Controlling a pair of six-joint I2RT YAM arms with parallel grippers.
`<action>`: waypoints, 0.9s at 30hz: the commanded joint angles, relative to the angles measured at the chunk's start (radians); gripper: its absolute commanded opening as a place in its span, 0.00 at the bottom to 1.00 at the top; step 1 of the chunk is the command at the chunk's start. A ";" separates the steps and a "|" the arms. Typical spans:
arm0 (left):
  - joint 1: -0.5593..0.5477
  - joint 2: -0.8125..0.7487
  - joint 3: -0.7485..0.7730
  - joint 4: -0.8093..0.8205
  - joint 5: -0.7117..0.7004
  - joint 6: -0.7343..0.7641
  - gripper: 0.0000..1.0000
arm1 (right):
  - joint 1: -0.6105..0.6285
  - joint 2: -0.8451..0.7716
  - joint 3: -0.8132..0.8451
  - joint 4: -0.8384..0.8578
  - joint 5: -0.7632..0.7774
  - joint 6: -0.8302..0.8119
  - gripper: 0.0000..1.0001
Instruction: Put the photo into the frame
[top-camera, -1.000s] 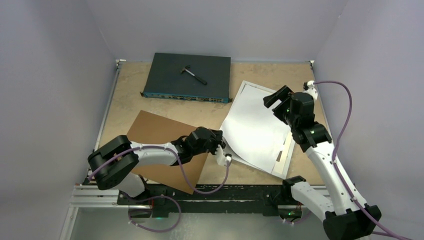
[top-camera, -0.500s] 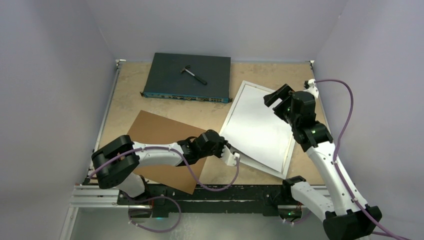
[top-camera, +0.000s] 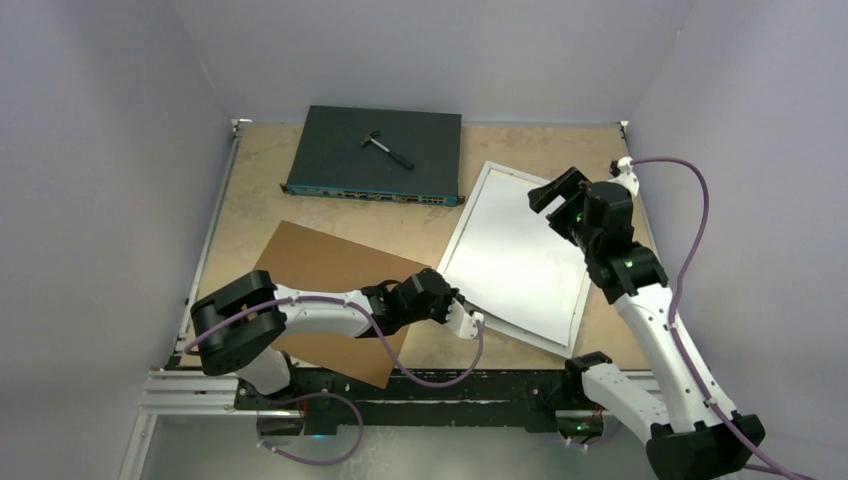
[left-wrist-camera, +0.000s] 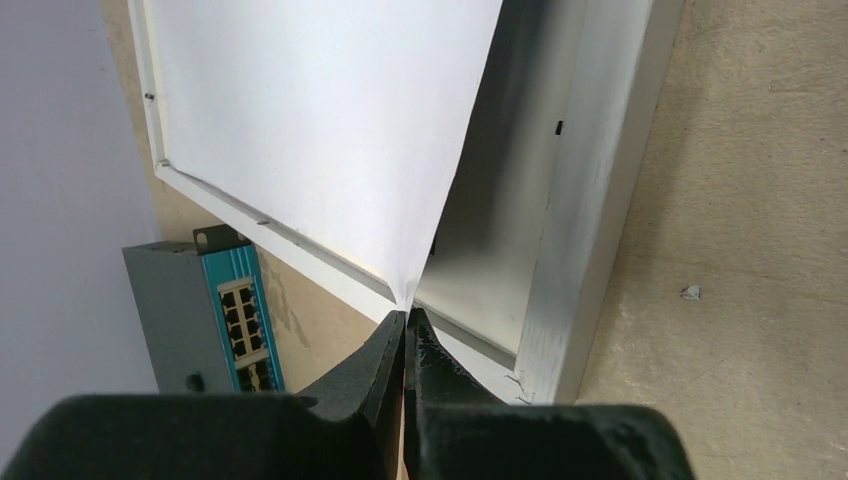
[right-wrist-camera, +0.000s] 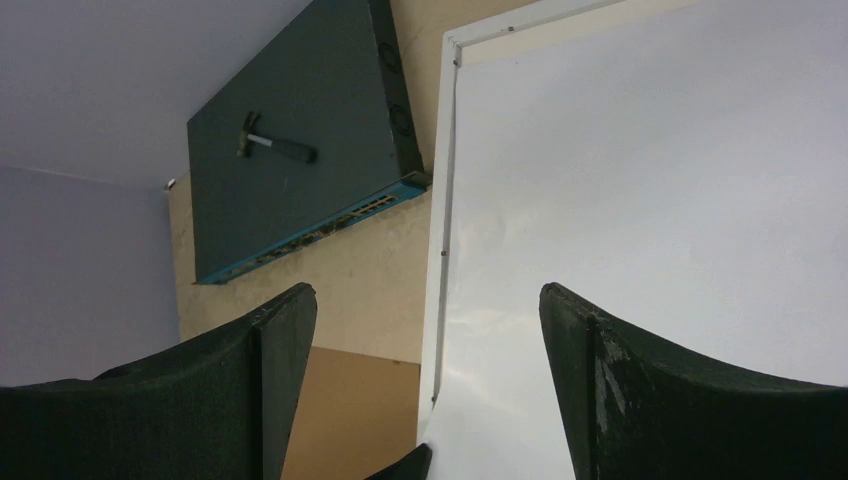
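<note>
Photo (top-camera: 515, 250) — white back up, lying over the frame (left-wrist-camera: 590, 200) at 3 o'clock. Its 7 o'clock corner is clamped in the left tool (left-wrist-camera: 405, 330).
Right tool (top-camera: 555, 190) — fingers apart, holding nothing, above the 1 o'clock corner.
Risks: the pinched corner may crease or tear if dragged. The sheet may ride onto the rim instead of seating, since that corner looks raised.
Surface: bare wood counter (top-camera: 560, 140), with a switch (top-camera: 330, 160) at 12 and a brown board (top-camera: 320, 265) at 8.
Room: plain pale walls.

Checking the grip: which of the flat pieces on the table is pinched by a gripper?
The white sheet, its corner pinched in the shut left gripper, over the white frame. The brown board lies flat and unheld beside them.
</note>
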 joint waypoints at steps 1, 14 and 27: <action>-0.007 0.016 0.041 0.030 -0.025 -0.026 0.00 | -0.005 -0.013 0.050 -0.008 0.006 -0.021 0.84; -0.008 0.063 0.079 0.063 -0.033 -0.001 0.00 | -0.005 -0.018 0.053 -0.012 -0.001 -0.027 0.84; -0.008 0.080 0.102 -0.009 -0.003 0.025 0.34 | -0.007 -0.013 0.052 -0.003 -0.010 -0.036 0.84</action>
